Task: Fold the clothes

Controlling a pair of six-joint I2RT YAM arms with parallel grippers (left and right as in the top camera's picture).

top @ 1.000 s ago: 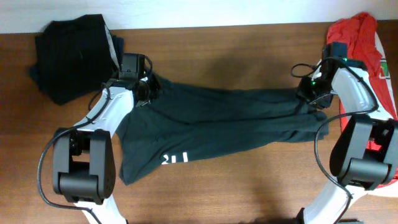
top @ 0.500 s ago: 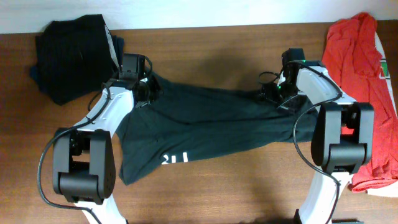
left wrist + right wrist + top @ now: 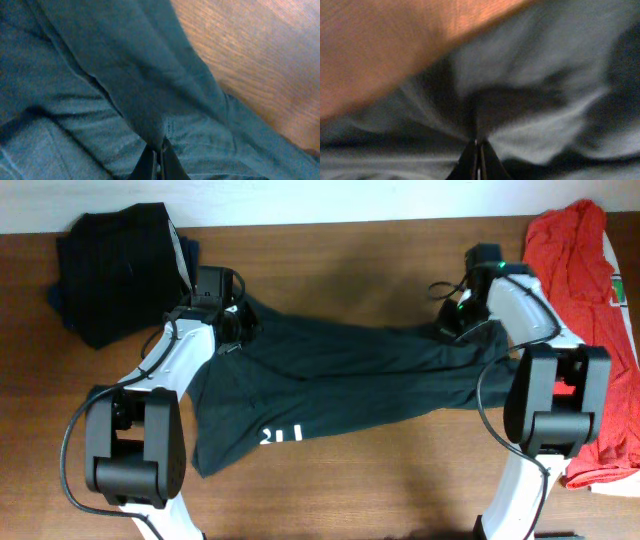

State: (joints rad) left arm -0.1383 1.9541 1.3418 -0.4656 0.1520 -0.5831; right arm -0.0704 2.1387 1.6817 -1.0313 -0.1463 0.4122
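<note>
A dark charcoal T-shirt lies stretched across the middle of the wooden table, with white lettering near its front hem. My left gripper is shut on a fold at the shirt's upper left corner; in the left wrist view the closed fingertips pinch a ridge of the cloth. My right gripper is at the shirt's upper right edge. In the right wrist view it is shut, with blurred dark fabric gathered at its tips.
A red shirt lies bunched at the table's right edge, partly under the right arm. A pile of folded dark garments sits at the back left corner. Bare wood shows in front of the T-shirt.
The right gripper left the shirt's far right end, moved inward along the upper edge and shut on the cloth there. The left gripper has not moved.
</note>
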